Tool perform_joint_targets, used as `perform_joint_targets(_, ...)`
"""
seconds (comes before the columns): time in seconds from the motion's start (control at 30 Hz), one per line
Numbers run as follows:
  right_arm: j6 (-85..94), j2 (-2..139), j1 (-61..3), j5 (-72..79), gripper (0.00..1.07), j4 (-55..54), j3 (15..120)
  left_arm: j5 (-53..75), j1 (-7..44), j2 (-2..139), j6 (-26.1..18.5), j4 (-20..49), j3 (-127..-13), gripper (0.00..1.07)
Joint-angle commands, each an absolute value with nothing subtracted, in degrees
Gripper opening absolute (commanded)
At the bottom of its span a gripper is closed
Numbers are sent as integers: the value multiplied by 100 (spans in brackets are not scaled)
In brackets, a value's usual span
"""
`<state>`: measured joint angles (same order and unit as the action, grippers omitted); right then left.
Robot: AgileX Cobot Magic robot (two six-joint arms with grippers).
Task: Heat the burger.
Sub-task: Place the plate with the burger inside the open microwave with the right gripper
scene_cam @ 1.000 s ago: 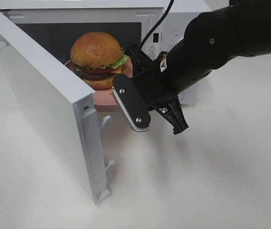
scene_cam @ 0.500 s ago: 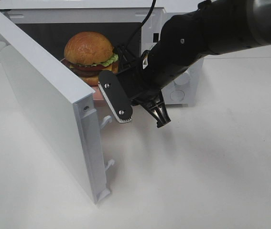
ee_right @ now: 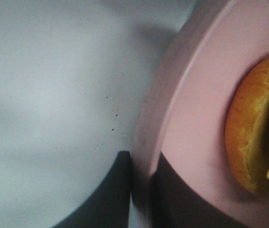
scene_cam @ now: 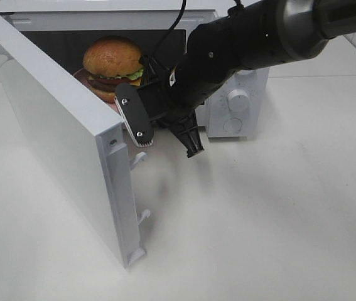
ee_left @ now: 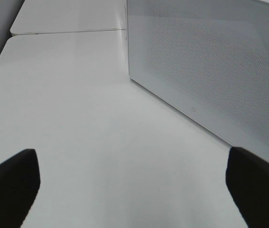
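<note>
Your black right arm (scene_cam: 259, 37) slants down into the opening of the white box-shaped microwave oven (scene_cam: 237, 78). Its right gripper (ee_right: 143, 194) is clamped on the rim of the flat pink round plate (ee_right: 191, 95). The one glossy golden-bunned burger (scene_cam: 112, 63) sits on that plate, just beyond the fingertips. Your left gripper (ee_left: 134, 190) hovers with jaws spread wide, holding nothing, with the oven's open white door (ee_left: 210, 71) ahead of it. Count one plate, one oven and two round white dials (scene_cam: 238, 100). On the arm, only "Pi" is readable.
</note>
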<state>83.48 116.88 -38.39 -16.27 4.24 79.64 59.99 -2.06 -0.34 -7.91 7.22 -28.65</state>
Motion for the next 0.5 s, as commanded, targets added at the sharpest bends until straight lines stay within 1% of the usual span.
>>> perform_joint_targets(0.03,8210,11717,-3827,-1318,0,567,8210,5947,-212,-138,-791,705,-2848,100)
perform_joint_targets(0.2,8010,11935,-3827,-1409,0,722,8503,5947,-212,-138,-791,705,-2848,100)
perform_joint_targets(0.27,7597,12141,-3827,-1438,0,1026,8818,5947,-212,-138,-791,705,-2848,100)
perform_joint_targets(0.5,6887,12427,-3827,-1770,0,1513,9351,5947,-212,-138,-791,705,-2848,100)
